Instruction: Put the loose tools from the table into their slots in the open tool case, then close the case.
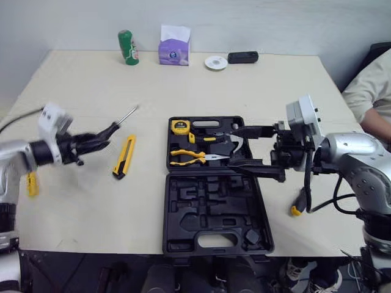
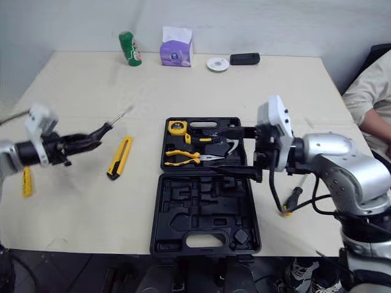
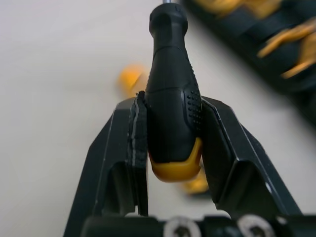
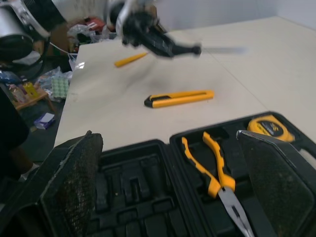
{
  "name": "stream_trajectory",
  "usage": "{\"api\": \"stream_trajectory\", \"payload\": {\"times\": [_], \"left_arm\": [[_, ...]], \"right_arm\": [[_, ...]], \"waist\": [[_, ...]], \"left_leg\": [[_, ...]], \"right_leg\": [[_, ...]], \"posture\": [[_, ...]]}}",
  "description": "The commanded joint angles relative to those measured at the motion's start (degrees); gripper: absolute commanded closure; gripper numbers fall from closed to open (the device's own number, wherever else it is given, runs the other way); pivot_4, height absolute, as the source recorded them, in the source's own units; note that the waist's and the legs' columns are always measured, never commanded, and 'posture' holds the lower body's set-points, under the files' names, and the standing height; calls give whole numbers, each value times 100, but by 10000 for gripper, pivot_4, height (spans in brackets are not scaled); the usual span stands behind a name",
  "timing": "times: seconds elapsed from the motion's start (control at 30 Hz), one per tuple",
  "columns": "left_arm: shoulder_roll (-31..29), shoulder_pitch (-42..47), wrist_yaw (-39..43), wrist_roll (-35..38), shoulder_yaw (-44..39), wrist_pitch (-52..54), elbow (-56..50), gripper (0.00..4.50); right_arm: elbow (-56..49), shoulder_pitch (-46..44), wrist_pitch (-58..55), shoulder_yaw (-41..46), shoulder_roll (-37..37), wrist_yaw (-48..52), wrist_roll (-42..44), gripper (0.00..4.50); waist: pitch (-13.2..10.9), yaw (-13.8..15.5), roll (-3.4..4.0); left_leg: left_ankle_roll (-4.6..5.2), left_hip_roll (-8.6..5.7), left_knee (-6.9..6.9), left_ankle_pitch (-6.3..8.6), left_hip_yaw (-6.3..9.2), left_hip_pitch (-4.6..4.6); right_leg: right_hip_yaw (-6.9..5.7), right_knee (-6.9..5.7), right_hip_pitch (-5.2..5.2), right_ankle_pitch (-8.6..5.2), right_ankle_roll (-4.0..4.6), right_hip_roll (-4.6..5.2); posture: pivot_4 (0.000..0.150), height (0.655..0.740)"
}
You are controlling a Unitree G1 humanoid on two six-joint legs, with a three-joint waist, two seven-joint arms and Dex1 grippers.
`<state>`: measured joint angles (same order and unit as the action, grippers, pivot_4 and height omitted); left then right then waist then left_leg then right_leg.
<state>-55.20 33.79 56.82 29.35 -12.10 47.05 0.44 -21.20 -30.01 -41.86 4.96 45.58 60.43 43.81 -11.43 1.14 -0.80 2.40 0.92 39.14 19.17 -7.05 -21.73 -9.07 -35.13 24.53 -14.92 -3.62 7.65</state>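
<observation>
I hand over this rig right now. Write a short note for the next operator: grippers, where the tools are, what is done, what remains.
Left gripper: shut on the screwdriver, held left of the tool case.
Right gripper: open, over the case's far half.
Done: tape measure and pliers lie in the case.
To do: slot the screwdriver. The utility knife and a small yellow tool lie left of the case, and a black-and-yellow handle lies right of it. Then close the case.
</observation>
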Motion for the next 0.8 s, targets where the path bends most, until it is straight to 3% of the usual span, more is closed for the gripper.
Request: {"api": "stream_trajectory", "payload": {"times": [0.03, 0.1, 0.33, 0.57, 0.8], "left_arm": [[-40, 283, 292, 261, 774, 482, -1043, 34480], [-103, 572, 480, 202, 1345, 757, -1274, 34480], [565, 1912, 802, -366, 3174, 953, -1287, 34480], [864, 2196, 794, -941, 4200, 1131, -1090, 34480], [1027, 2206, 901, -1443, 4555, 723, -829, 34480]], "right_arm": [[-232, 372, 313, 222, 249, -59, -306, 0], [-337, 699, 364, 312, 373, -32, -349, 0], [-740, 1896, 495, 578, 570, -234, -576, 0], [-1142, 2584, 475, 859, 513, -596, -554, 0], [-1368, 2936, 436, 1039, 467, -859, -458, 0]], "waist": [[0, 3, 2], [-1, -10, 3], [-2, 10, 2], [-3, 31, 2], [-3, 33, 1]], "left_leg": [[0, -1, 0, 0, -6, 3], [0, 0, -1, -2, -11, 4], [-9, 7, -2, -24, -21, 8], [-6, 8, 0, -27, -16, 8], [-2, 5, 2, -28, -8, 3]], "right_leg": [[2, -1, -1, 0, 0, -3], [4, 0, 0, 0, -1, -12], [14, -3, 2, 0, 0, -31], [11, -5, 2, -1, 1, -31], [6, -2, 0, -1, 0, -24]], "posture": [[1500, 7278], [1500, 7278], [1500, 7278], [1500, 7278], [1500, 7278]]}}
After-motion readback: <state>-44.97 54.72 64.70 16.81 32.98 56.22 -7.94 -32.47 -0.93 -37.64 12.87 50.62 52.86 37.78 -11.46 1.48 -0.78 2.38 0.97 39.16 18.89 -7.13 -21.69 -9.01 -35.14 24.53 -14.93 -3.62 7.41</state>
